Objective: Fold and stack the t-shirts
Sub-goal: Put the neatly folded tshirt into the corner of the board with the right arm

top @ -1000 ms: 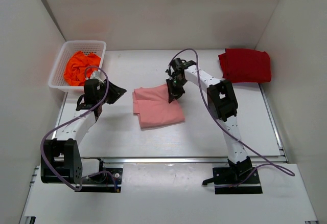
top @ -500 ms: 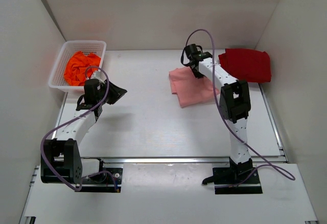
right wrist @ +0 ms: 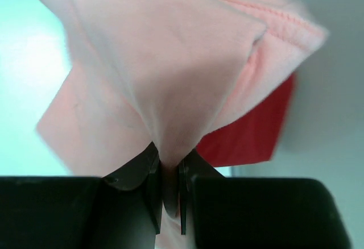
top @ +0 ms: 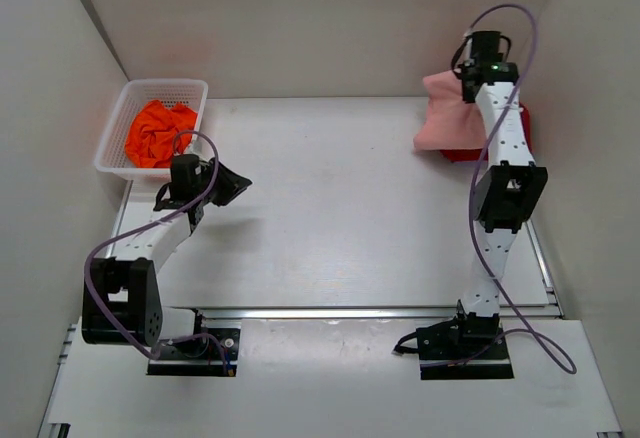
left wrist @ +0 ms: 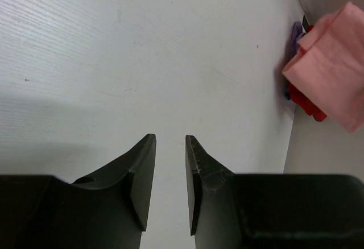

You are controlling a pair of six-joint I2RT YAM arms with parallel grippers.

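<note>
Right wrist view puts me almost inside the right claw (right wrist: 170, 195): its two jaws are pinched tight on a gathered fold of the salmon-pink t-shirt (right wrist: 170, 78), which spreads out from the pinch as a folded bundle and looks lifted off the surface. Just beyond it, toward 4 o'clock in that view, a corner of the dark red t-shirt (right wrist: 250, 129) shows underneath. Seen from overhead, the claw and its load sit at about 1 o'clock on the table (top: 330, 208), and the pink cloth hides most of the red one, which lies folded in the far corner close to the side wall. I judge the job to be roughly halfway. The red shirt is down on the stack, over a purple one, and the pink one is folded and over it but not yet released. The orange t-shirt (top: 155, 133) lies crumpled in the basket (top: 165, 86) at 10 o'clock, not yet folded. The left claw (left wrist: 169, 138) hangs at about 9 o'clock just beside that basket. Its jaws stand part-way open with a narrow gap and nothing between them, and they point across bare table toward 3 o'clock. Nothing lies between the pink bundle and the red shirt. The wall at 3 o'clock leaves little room, though, and a bundle held by a single pinch may slump open when let go. The basket's rim will have to be reached over for the last shirt.
</note>
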